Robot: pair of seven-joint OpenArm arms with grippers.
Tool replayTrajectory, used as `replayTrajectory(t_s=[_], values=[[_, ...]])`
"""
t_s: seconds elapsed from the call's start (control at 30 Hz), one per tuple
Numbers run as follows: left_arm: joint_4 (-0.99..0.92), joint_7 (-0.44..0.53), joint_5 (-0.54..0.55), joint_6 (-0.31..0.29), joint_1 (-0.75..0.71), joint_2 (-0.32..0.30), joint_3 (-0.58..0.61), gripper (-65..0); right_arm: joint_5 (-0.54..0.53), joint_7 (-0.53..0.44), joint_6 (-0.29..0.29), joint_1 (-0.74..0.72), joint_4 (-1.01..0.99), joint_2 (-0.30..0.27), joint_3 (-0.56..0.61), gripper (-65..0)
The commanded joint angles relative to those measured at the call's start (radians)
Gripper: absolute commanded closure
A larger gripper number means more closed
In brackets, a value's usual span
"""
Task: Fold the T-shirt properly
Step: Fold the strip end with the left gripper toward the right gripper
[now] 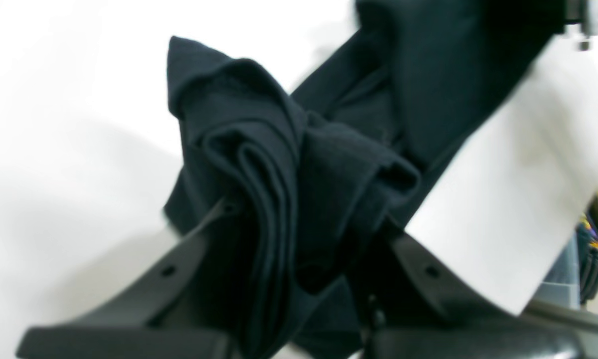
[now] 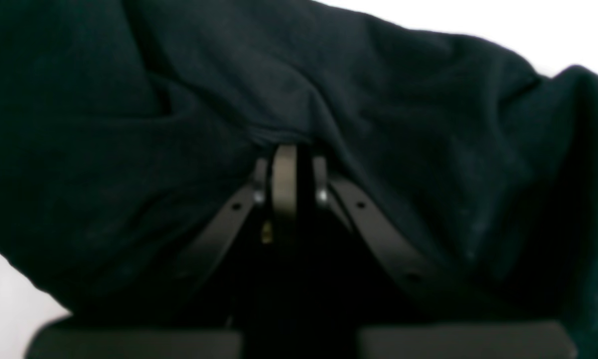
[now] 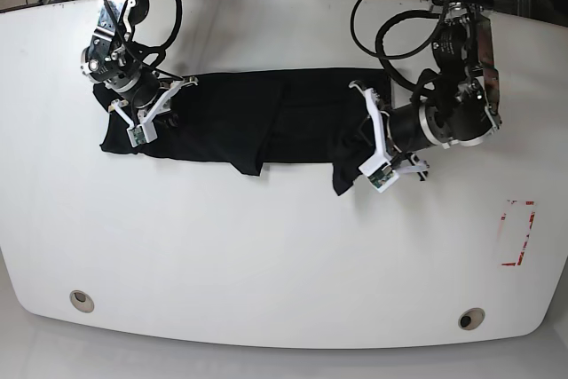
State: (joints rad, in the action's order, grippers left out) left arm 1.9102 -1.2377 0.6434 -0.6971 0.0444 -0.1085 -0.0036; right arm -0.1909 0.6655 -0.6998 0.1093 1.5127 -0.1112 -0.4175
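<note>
We see the T-shirt stretched as a long band across the far half of the white surface. The left tool pinches its bunched right edge; the right tool pinches its left edge. The surface's near half gives open room.

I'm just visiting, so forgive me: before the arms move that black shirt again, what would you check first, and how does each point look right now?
1. Left gripper holds the T-shirt: ok, shut on a bunched fold.
2. Right gripper holds cloth: ok, fabric is pinched at its tips.
3. Shirt lies wholly on the table: ok, no part hangs over an edge.
4. Cloth is smooth between the grips: not ok, folds and a loose flap show.
5. Which part each gripper has, sleeve or hem: cannot tell.
</note>
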Motion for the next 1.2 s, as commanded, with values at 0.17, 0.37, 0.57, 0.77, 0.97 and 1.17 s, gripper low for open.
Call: replayTrajectory(t_s=[0.17, 0.37, 0.57, 0.77, 0.97, 1.17], values=[[-0.053, 0.020, 0.013, -0.001, 0.033, 0.059, 0.030, -4.3, 0.006, 0.015, 0.002, -0.003, 0.010, -0.009, -0.002, -4.1], [-0.077, 0.020, 0.013, -0.001, 0.035, 0.080, 0.032, -9.0, 0.005, 0.015, 0.002, -0.003, 0.010, -0.009, -0.002, -4.1], [-0.077, 0.019, 0.017, -0.001, 0.035, 0.140, 0.032, -28.5, 0.005, 0.015, 0.002, -0.003, 0.010, -0.009, -0.002, -4.1], [-0.070, -0.023, 0.022, -0.001, 0.068, 0.200, 0.032, -38.1, 0.005, 0.015, 0.002, -0.003, 0.010, -0.009, -0.002, -4.1], [-0.070, -0.156, 0.099, -0.001, 0.121, 0.212, 0.024, -37.9, 0.005, 0.015, 0.002, -0.003, 0.010, -0.009, -0.002, -4.1], [-0.071, -0.155, 0.164, -0.001, 0.117, 0.131, -0.029, -37.9, 0.005, 0.015, 0.002, -0.001, 0.010, -0.008, -0.002, -4.1]])
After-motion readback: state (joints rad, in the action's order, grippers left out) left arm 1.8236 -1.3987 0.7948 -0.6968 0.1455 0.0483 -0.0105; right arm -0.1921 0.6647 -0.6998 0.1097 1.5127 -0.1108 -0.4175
